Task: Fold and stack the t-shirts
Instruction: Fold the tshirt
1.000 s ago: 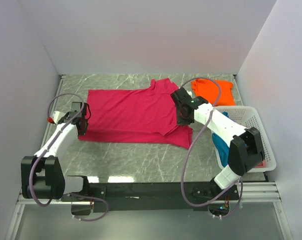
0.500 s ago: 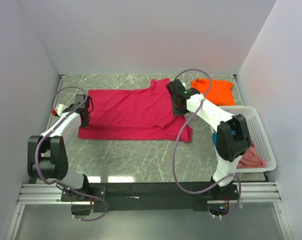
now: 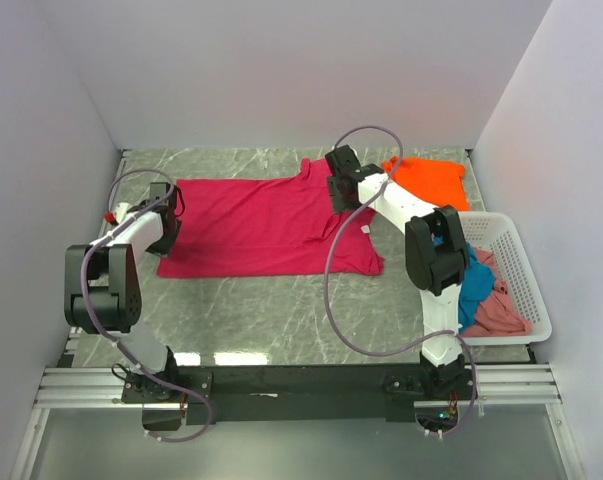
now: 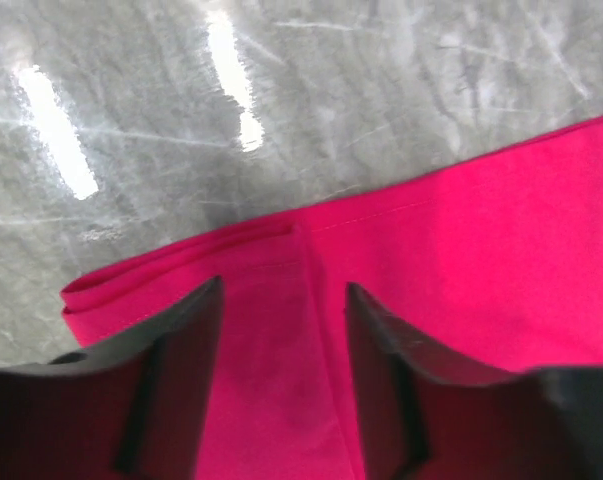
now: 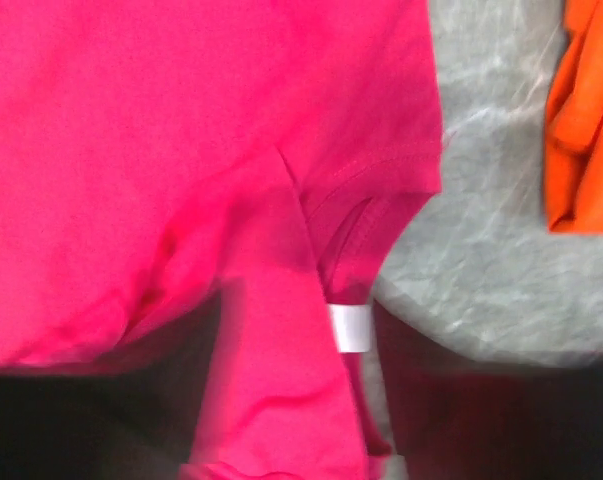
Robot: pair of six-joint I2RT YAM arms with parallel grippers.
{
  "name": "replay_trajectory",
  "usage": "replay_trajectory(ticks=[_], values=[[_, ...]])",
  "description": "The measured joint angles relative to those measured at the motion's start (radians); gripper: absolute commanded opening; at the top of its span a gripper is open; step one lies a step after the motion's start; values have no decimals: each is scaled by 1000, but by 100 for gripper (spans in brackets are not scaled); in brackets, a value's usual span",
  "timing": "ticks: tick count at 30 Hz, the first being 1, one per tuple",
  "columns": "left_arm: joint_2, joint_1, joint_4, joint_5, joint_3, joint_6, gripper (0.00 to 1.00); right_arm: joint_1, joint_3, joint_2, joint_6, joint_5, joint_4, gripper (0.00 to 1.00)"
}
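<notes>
Left tool (image 4: pixel 283 300): your jaws stand apart, released, over the crimson t-shirt's (image 4: pixel 481 260) folded hem.
Right tool (image 5: pixel 301 345): released as well, jaws straddling the collar tag (image 5: pixel 348 327).
Crimson t-shirt: spread on the table (image 3: pixel 281 310), with the orange t-shirt (image 3: pixel 433 182) beside its collar.

Top camera looks down from behind — wrist cameras sit close over the crimson t-shirt (image 3: pixel 261 225).

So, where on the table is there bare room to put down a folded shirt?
The widest bare patch is the table between the crimson shirt and the arm bases. A narrow strip lies behind that shirt, along the back wall. The right side is crowded: the orange shirt, the right arm and the basket.
</notes>
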Motion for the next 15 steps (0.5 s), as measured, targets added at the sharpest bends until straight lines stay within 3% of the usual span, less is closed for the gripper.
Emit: replay_trajectory(ticks=[2,3,4,11,15], values=[[0,1,-7,1,16,10,76,0,0,-3,9,-1,-1,84],[-2,1,-9,2,23,16,95,-1,-1,-8,17,-8,0,85],[-7,1,-13,3,27,24,99,-2,-8,-16,26,-18,5,85],[-123,-1,-18,38,24,41,99,-2,-248,-193,146,-283,99,87],[-163,-7,-16,72,24,58,99,5,-295,-202,195,-426,146,87]])
